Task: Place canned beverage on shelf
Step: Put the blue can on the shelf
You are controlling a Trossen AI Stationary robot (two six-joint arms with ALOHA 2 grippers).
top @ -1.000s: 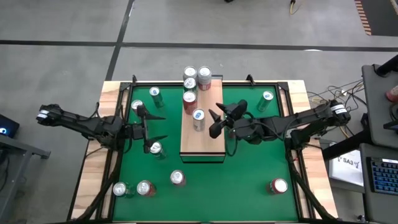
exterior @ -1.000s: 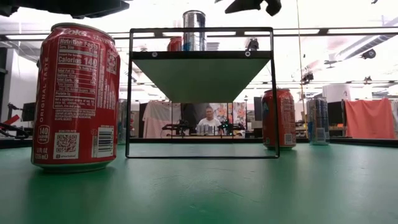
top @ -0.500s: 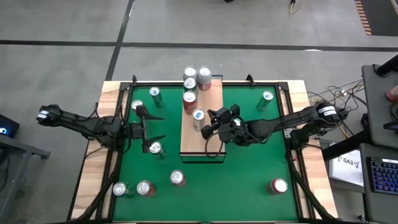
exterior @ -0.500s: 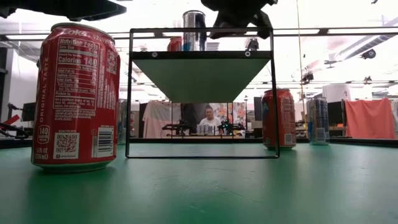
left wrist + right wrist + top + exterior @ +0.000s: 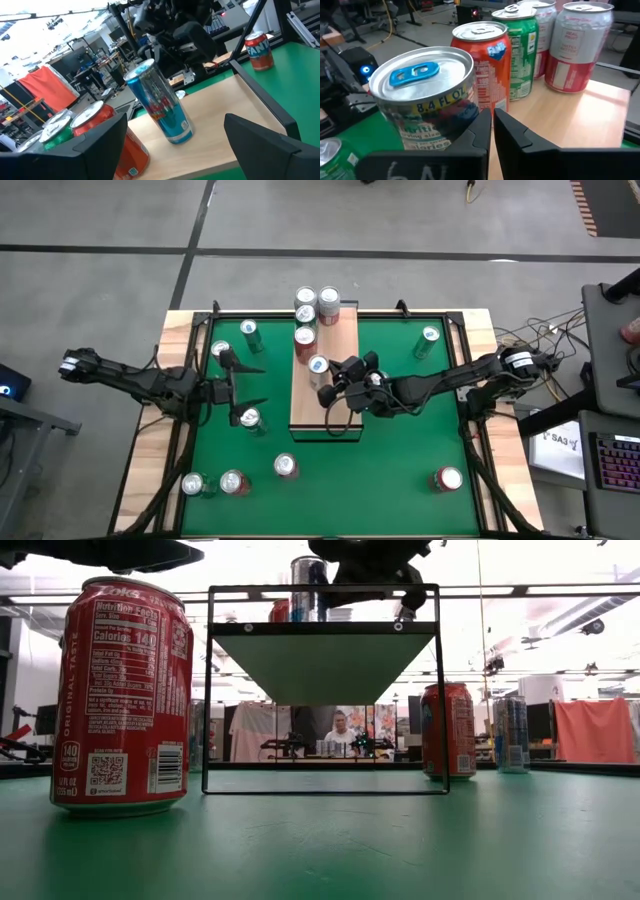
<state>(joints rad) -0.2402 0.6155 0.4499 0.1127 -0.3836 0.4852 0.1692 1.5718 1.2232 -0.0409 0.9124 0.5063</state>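
Observation:
The shelf (image 5: 325, 415) stands mid-table, and a slim silver-and-blue can (image 5: 318, 366) is upright on its board. My right gripper (image 5: 328, 385) hovers over the shelf with its fingers shut, right beside that can (image 5: 427, 100). An orange can (image 5: 482, 65), a green can (image 5: 520, 50) and a red-and-white can (image 5: 575, 47) stand behind it toward the shelf's far end. My left gripper (image 5: 262, 385) waits open off the shelf's left side, level and facing the slim can (image 5: 160, 105). My right gripper's shut fingers (image 5: 480, 132) stand level, close against the lower side of the slim can (image 5: 445, 125), coming from the table's right. Whether they touch it, I cannot tell. The can stands upright on the shelf board.
Loose cans stand on the green surface: near the left gripper (image 5: 250, 418), at the far left (image 5: 248, 330), along the near edge (image 5: 286, 466), at the far right (image 5: 430, 337) and near right (image 5: 448, 478). A red cola can (image 5: 122, 695) looms close in the low view.
My right gripper has shut. It has come down and toward the table's left, from above the shelf's right side to the slim can's side. The left arm has kept still.

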